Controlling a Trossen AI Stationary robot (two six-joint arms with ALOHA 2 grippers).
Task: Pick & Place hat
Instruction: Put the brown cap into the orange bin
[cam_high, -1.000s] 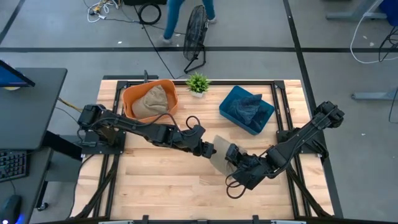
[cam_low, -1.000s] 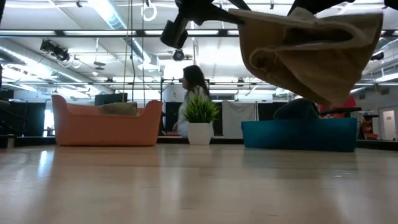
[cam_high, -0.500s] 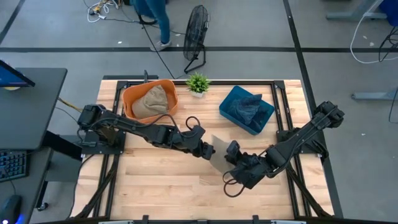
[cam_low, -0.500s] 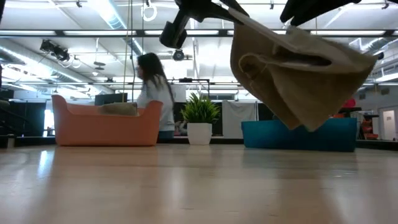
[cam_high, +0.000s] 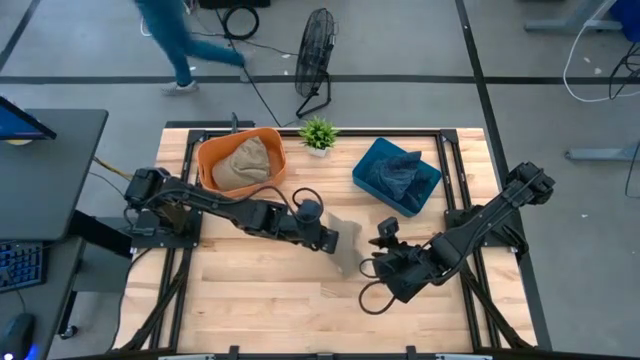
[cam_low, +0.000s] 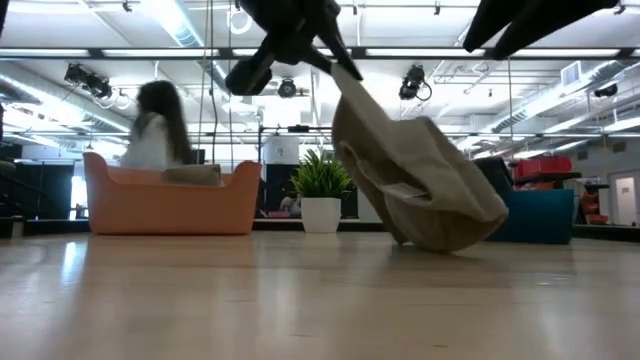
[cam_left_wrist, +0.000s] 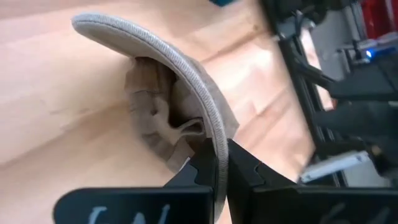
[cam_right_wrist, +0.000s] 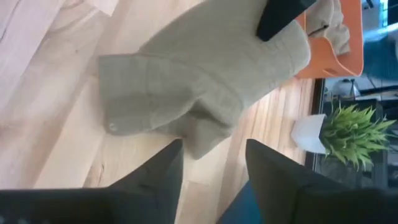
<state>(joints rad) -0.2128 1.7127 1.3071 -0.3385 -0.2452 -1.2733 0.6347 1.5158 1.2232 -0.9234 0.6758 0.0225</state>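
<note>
A tan hat (cam_high: 347, 246) hangs near the middle of the table from my left gripper (cam_high: 331, 238), which is shut on it. The low view shows the hat (cam_low: 420, 190) slanting down from that gripper, its lowest end (cam_low: 432, 243) close to the wood; whether it touches does not show. My right gripper (cam_right_wrist: 211, 171) stands open just to the hat's right (cam_high: 380, 250), its fingers apart from the cloth (cam_right_wrist: 205, 74). My left gripper pinches the hat's stiff stitched brim edge (cam_left_wrist: 216, 138) between its two fingers (cam_left_wrist: 204, 167). The fingers come slanting down from the table's left. The crown (cam_left_wrist: 155, 112) sags below the hold and the hat hangs tilted.
At the far left stands an orange basket (cam_high: 214, 150) holding another tan hat. A blue bin (cam_high: 366, 170) with dark blue cloth sits at the far right, with a small potted plant (cam_high: 318, 133) between them. Bare wood lies toward the near edge. A person walks beyond the table.
My right gripper has let go of the hat and drawn back a little toward the table's right. The hat, held up between both grippers before, has swung down on its right side. It now hangs from my left gripper alone.
</note>
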